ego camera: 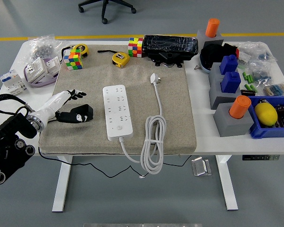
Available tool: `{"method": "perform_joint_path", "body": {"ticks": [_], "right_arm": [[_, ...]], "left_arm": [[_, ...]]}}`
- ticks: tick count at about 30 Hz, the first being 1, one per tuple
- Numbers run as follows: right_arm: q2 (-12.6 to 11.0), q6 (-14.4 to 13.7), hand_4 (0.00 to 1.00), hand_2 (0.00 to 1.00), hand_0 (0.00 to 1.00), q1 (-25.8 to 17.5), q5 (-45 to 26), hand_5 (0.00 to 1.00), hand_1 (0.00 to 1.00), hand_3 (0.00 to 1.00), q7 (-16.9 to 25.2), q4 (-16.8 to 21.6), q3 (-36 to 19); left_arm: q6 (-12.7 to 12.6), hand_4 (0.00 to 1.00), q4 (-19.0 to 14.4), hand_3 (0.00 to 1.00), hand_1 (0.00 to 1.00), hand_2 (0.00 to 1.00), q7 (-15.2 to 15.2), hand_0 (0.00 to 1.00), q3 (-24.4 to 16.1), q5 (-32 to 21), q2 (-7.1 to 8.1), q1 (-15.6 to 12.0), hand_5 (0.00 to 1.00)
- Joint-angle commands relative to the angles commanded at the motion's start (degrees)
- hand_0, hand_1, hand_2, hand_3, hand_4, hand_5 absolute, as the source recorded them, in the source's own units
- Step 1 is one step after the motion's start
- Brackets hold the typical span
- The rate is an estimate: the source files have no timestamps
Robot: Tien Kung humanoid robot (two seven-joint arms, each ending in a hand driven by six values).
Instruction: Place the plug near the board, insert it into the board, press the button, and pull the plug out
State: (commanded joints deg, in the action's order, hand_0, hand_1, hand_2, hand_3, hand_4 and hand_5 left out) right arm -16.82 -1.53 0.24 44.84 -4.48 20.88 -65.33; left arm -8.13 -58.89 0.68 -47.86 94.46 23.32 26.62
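- Left robot hand: fingers spread, holding nothing, resting on the mat left of the board.
- Plug: lies unplugged right of the board.

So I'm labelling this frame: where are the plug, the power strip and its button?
plug (pixel 154 78), head view, white head.
power strip (pixel 116 106), head view, middle of socket face.
button (pixel 117 127), head view, its top.

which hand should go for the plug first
Left, probably. The left hand already rests on the mat beside the power strip; the right isn't visible. The plug lies at the strip's far right.
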Motion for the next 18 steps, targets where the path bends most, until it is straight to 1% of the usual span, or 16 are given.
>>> {"method": "perform_joint_path", "body": {"ticks": [5, 6, 8, 11, 12, 17, 18], "right_arm": [[0.0, 0.0, 0.979, 0.672, 0.622, -0.1, 0.0, 0.593, 0.685, 0.568, -0.1, -0.1, 0.1], [0.0, 0.0, 0.979, 0.672, 0.622, -0.1, 0.0, 0.592, 0.685, 0.568, -0.1, -0.1, 0.1], [0.0, 0.0, 0.979, 0.672, 0.622, -0.1, 0.0, 0.592, 0.685, 0.568, -0.1, -0.1, 0.0], [0.0, -0.1, 0.979, 0.672, 0.622, 0.0, 0.0, 0.592, 0.685, 0.568, 0.0, 0.0, -0.1], [-0.1, -0.1, 0.979, 0.672, 0.622, 0.1, 0.1, 0.591, 0.685, 0.569, 0.0, 0.1, -0.1], [-0.1, -0.1, 0.979, 0.672, 0.622, 0.1, 0.2, 0.591, 0.685, 0.569, 0.0, 0.3, -0.2], [-0.1, -0.1, 0.979, 0.672, 0.623, 0.1, 0.2, 0.592, 0.685, 0.567, 0.0, 0.3, -0.2]], "left_arm": [[-0.7, 0.998, 0.9, 0.806, 0.82, 0.831, -0.8, 0.814, 0.4, 0.9, -0.27, 0.4, 0.388], [-1.0, 0.998, 1.1, 0.762, 0.768, 0.77, -1.1, 0.788, 0.6, 0.9, -0.3, 0.5, 0.189], [-1.0, 0.998, 1.6, 0.762, 0.768, 0.77, -2.5, 0.788, 1.2, 1.4, -0.33, 1.0, 0.189], [-1.0, 0.998, 2.2, 0.762, 0.768, 0.77, -3.4, 0.788, 1.9, 1.4, -0.34, 1.5, 0.189], [-1.0, 0.964, 2.4, 0.618, 0.685, 0.65, -3.7, 0.73, 2.1, 1.6, -0.36, 1.6, 0.13], [-0.6, 0.964, 2.9, 0.618, 0.685, 0.65, -4.6, 0.73, 2.6, 1.2, -0.58, 2.1, 0.13], [-0.6, 0.898, 2.9, 0.573, 0.578, 0.583, -4.6, 0.681, 2.7, 1.1, -0.59, 2.1, 0.09]]}}
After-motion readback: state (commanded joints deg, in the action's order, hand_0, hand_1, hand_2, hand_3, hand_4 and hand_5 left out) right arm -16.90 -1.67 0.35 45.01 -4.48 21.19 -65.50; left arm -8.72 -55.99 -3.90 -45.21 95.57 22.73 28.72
